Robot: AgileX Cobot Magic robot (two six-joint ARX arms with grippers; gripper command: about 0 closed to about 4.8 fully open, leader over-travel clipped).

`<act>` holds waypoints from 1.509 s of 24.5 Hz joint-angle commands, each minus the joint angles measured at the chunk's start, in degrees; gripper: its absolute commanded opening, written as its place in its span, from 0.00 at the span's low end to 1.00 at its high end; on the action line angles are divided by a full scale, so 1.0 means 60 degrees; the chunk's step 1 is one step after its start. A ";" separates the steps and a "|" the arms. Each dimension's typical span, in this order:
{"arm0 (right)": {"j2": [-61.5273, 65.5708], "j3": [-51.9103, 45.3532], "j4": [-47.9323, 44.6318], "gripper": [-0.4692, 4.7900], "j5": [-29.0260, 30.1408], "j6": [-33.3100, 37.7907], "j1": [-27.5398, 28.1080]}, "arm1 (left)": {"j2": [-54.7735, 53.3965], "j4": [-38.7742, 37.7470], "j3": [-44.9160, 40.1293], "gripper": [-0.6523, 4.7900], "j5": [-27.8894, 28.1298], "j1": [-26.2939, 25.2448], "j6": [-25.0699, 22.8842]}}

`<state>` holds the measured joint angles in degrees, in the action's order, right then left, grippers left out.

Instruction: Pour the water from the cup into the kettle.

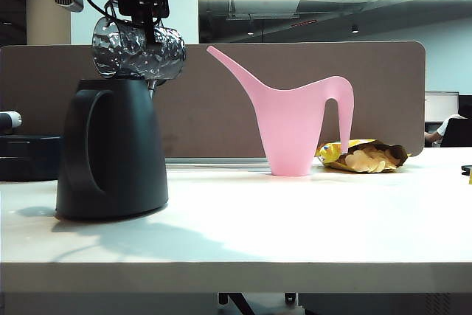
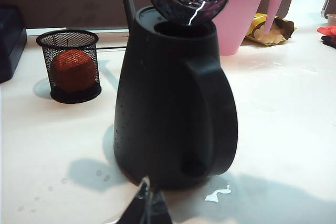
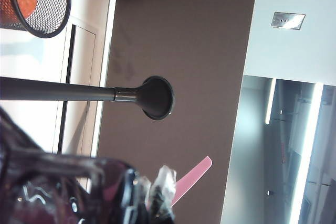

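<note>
A: Exterior view first, biggest thing down. Your counter carries the kettle at its left end, upright, its loop handle pointing to the left. Why there? I judge it sits under the right arm's reach so the pour needs only a wrist roll.

B: And the pink watering can?

A: It stands well apart toward the middle, with an open snack bag just beside it. Neither is part of your job. In the left wrist view a mesh basket holding an orange ball stands beyond the kettle.

B: Where is the cup?

A: The cup lies on its side directly above the kettle's open top, mouth tipped over the opening. Your right claw is clamped tight on it from above. The left wrist view shows a thin bright thread at the cup's lip running into the opening, so you're likely mid-pour.

B: The left claw?

A: Your left claw hangs low near the kettle's base, only its dark tips showing; they are shut together. Small wet patches lie on the counter beside the kettle.
</note>
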<state>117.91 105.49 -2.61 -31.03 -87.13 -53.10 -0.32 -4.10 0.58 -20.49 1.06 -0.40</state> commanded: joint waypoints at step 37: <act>-0.3413 -0.0004 0.3748 0.08 0.1260 1.1562 0.3468 | -0.0007 0.0178 0.0025 0.11 -0.0022 0.0004 0.0000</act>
<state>97.82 105.30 18.50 -26.09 -22.63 -33.19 -0.32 -3.99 0.58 -20.47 1.06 -0.40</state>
